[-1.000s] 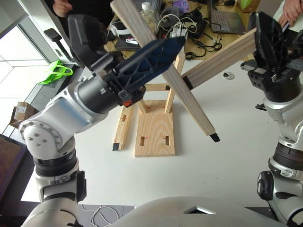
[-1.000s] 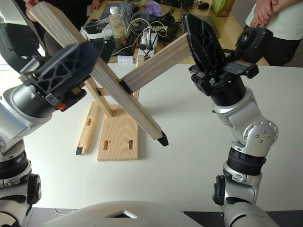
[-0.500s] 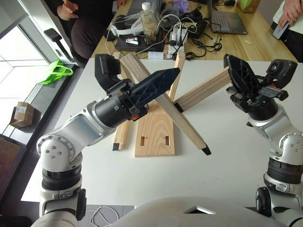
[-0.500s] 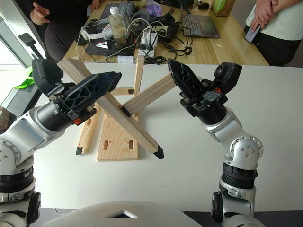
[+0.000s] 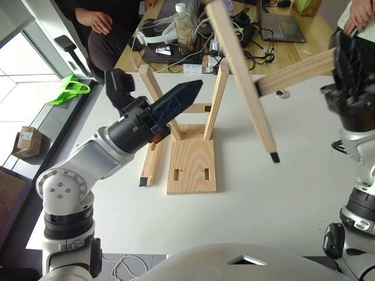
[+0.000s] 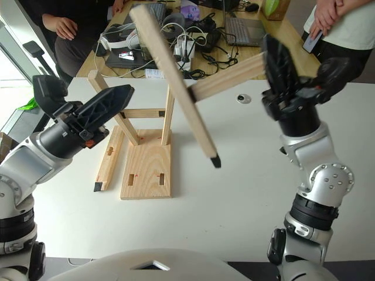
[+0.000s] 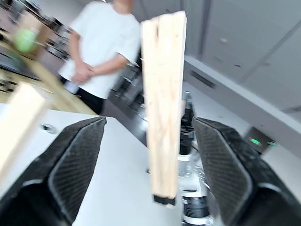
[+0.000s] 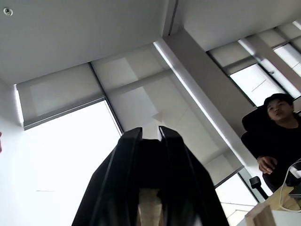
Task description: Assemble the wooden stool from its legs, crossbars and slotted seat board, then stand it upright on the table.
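The slotted seat board (image 5: 191,159) lies flat on the white table (image 5: 281,205). Two legs (image 5: 215,99) stand on its far end, joined by a crossbar (image 5: 195,108). Another leg (image 5: 151,165) lies flat along the board's left side. My right gripper (image 6: 270,58) is shut on the end of a crossbar (image 5: 293,71) fixed to a long leg (image 5: 243,82); that leg hangs tilted above the table, its black foot cap (image 5: 274,157) lowest. My left gripper (image 5: 196,86) is open beside the standing legs and holds nothing; the left wrist view looks between its fingers (image 7: 77,165) at the hanging leg (image 7: 162,108).
Behind the white table a wooden desk (image 5: 281,50) carries a bottle (image 5: 184,23), cables and a laptop. A round grommet (image 5: 283,93) sits in the white table at the far right. People are at the desk's far side. The table's left edge (image 5: 82,126) drops to the floor.
My left gripper has let go of the long leg and drawn back to the left. My right gripper has swung the leg-and-crossbar piece up and to the right, clear of the seat board.
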